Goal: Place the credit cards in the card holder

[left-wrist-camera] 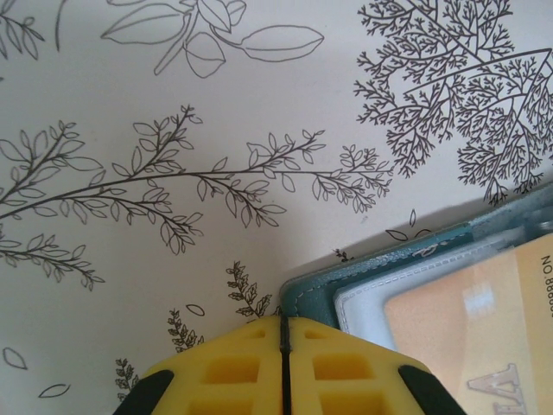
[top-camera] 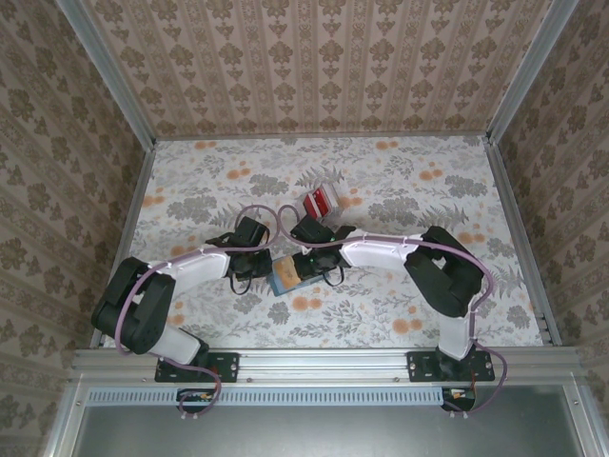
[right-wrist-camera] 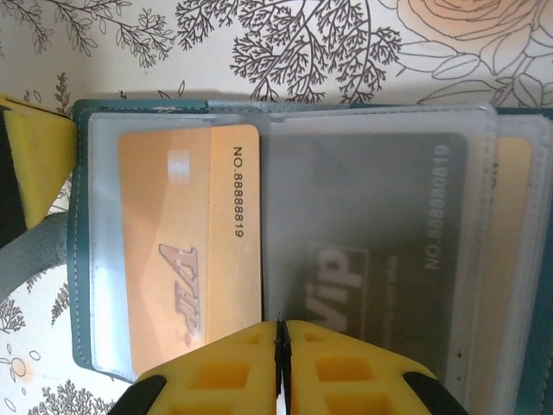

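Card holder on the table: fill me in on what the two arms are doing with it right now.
The teal card holder lies open on the flowered table between the arms. The left gripper, shut, sits at the holder's corner; whether it pinches the edge is unclear. The right gripper, also shut, is over the open clear sleeves, which already hold an orange card and a dark card. The red credit cards lie apart, farther back on the table, untouched.
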`<state>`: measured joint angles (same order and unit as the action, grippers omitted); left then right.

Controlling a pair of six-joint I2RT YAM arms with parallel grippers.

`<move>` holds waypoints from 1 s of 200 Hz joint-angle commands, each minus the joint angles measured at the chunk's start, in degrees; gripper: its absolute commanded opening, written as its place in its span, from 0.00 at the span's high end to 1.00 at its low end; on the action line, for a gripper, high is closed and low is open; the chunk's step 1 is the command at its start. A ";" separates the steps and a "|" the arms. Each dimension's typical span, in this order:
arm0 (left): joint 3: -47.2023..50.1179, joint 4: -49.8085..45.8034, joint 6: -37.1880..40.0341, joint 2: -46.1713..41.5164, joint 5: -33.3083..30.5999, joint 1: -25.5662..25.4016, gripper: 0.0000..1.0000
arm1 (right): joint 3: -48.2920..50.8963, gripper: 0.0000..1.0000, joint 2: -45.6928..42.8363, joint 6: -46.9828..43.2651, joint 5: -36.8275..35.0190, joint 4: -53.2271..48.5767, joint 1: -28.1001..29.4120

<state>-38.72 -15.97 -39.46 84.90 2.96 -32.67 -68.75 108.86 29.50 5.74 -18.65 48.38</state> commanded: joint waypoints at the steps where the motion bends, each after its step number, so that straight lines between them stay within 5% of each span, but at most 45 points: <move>1: 1.83 2.93 -1.17 3.69 2.49 -1.44 0.93 | -2.02 0.88 2.66 -0.88 -2.11 -2.43 0.18; 98: 0.94 2.37 -1.00 3.97 2.53 -1.44 0.93 | -3.38 0.89 4.91 -1.11 -0.78 -3.04 2.93; 200: 2.29 2.44 -1.27 3.57 1.84 -1.44 0.93 | 3.81 0.89 -1.45 -1.55 -5.57 -3.70 -4.19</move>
<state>-38.76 -15.46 -39.46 85.12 2.55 -33.01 -67.31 107.81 28.67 3.79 -18.24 44.88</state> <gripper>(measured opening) 0.070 0.107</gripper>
